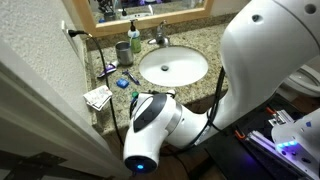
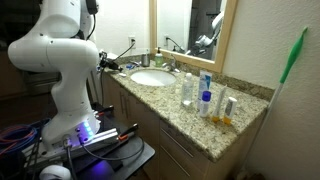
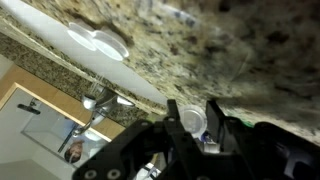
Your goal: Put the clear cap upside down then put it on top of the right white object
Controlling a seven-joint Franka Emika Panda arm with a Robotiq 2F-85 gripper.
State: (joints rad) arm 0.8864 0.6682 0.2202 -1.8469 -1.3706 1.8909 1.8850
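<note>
In the wrist view my gripper [image 3: 192,106] has its two black fingers closed on the sides of the clear cap [image 3: 190,120], a small round see-through lid held just off the granite counter [image 3: 240,40]. This picture stands upside down. Two small flat white pieces [image 3: 100,42] lie side by side on the counter, away from the gripper. I cannot tell which of them is the right white object. In both exterior views the white arm [image 1: 160,120] hides the cap. The gripper [image 2: 110,65] hovers at the counter's end by the sink.
A white oval sink [image 1: 172,68] sits in the counter, with a faucet [image 1: 158,38] behind it. A silver cup [image 1: 121,50], a crumpled printed paper [image 1: 97,96] and small blue items [image 1: 122,83] lie beside it. Several bottles [image 2: 205,95] stand further along the counter.
</note>
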